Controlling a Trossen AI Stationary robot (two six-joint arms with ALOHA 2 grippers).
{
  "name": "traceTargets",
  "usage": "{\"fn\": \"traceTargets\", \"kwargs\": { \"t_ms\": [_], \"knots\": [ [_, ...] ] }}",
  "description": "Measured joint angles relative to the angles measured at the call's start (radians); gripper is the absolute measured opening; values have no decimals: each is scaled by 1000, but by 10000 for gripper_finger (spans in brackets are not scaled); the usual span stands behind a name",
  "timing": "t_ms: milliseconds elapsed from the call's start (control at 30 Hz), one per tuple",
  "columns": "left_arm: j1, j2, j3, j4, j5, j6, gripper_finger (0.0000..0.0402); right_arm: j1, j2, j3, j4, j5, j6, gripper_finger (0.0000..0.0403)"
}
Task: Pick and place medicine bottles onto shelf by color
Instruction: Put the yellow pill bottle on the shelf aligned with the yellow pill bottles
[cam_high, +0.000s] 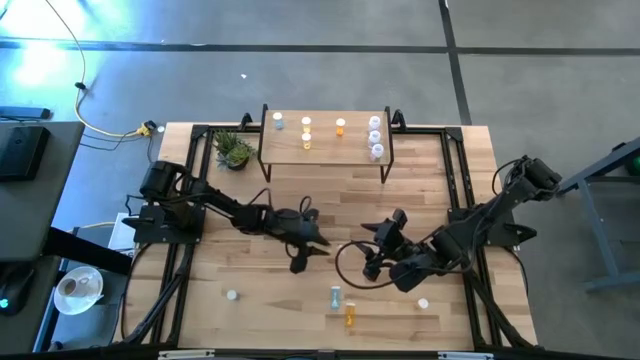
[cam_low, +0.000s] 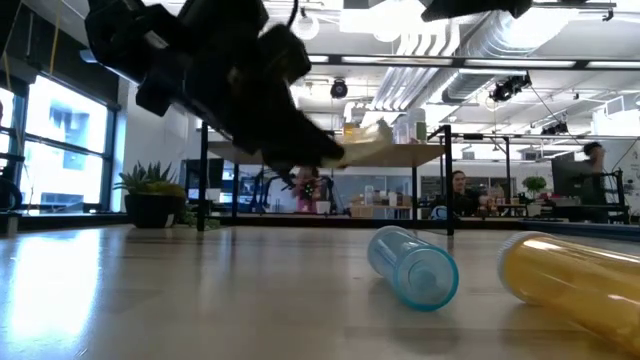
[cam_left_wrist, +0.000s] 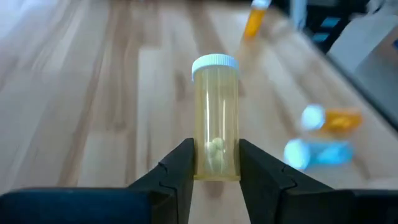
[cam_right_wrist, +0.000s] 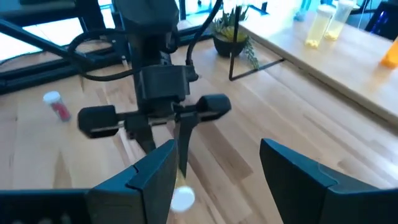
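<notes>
**A low grip on a tall yellow bottle**

My left pincer (cam_left_wrist: 214, 171) was closed on the yellow bottle (cam_left_wrist: 216, 118), the fingers (cam_left_wrist: 177, 174) pinching only its base end while the white-capped end stuck out well beyond them. It hung over the middle of the worktop (cam_high: 250, 275), with the shelf (cam_high: 325, 148) well apart at the far edge, already carrying several bottles in a row.

My worry was that low hold: a quick swing toward the shelf could let the bottle pivot or slip out (the plastic looked smooth). Arriving tilted, it might topple on the plank or knock a neighbour over. I also had to land it beside the yellow ones, not the orange.

My right pincer (cam_right_wrist: 217, 180) stood open close by, facing mine, so a careless path risked a clash. The blue bottle (cam_low: 413, 265) and orange bottle (cam_low: 570, 280) lay on their sides near the front edge.
</notes>
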Motion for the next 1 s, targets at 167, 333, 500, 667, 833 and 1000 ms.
{"fn": "traceTargets", "kwargs": {
  "t_ms": [167, 333, 500, 667, 833, 1000],
  "knots": [
    [0, 0, 0, 147, 17, 8, 99, -10, 0, 24, 53, 6, -122, 220],
    [0, 0, 0, 289, 45, 8, 100, -16, 0, 68, 79, 8, -238, 220],
    [0, 0, 0, 423, 141, 8, 101, -15, 0, 123, 83, 4, -423, 220],
    [0, 0, 0, 545, 196, 8, 101, -15, 0, 178, 84, -75, -557, 220],
    [0, 0, 0, 649, 200, 8, 101, -16, 0, 218, 84, -145, -612, 220],
    [1, 0, 0, 735, 199, 8, 101, -15, 0, 228, 96, -171, -636, 220]
  ]
}}
